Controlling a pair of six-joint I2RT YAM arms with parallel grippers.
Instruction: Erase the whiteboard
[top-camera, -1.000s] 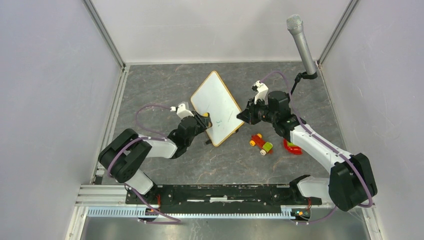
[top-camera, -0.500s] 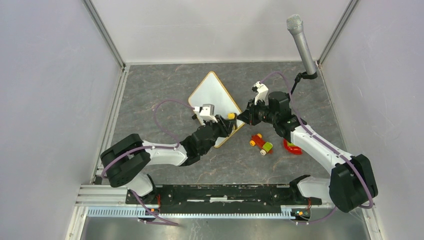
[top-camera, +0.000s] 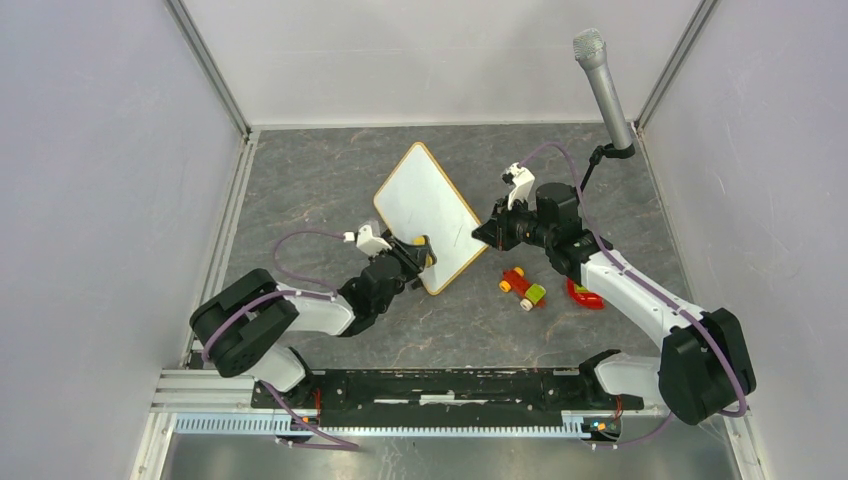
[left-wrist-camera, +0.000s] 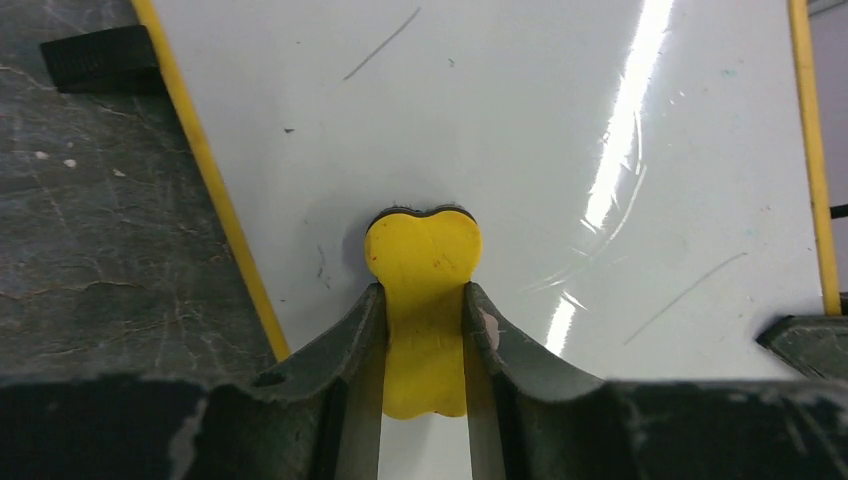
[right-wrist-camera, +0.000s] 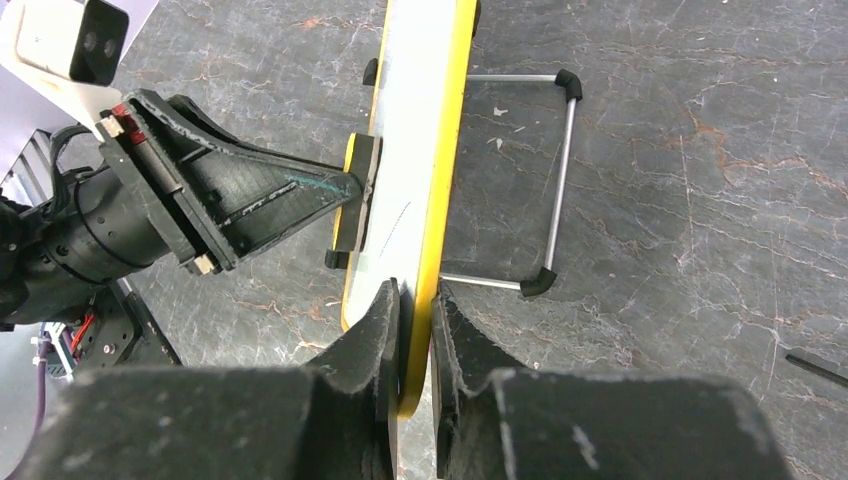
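The whiteboard (top-camera: 425, 215) stands tilted in the middle of the table (top-camera: 330, 190). On its face, near its near-left edge, lies the eraser (left-wrist-camera: 424, 245), between the fingers of the left gripper (left-wrist-camera: 424, 300). The right gripper (right-wrist-camera: 415, 300) straddles its right edge. A toy car (top-camera: 523, 286) sits right of its near corner. A microphone (top-camera: 604, 90) stands behind it, to the right.

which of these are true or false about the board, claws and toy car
1. The left claw grips a yellow eraser. True.
2. The eraser is held clear of the board. False: it presses on the board's face.
3. The right claw is open. False: it is shut on the board's edge.
4. A toy car lies on the table beside the board, not touching it. True.
5. The board lies flat. False: it stands tilted on wire feet.
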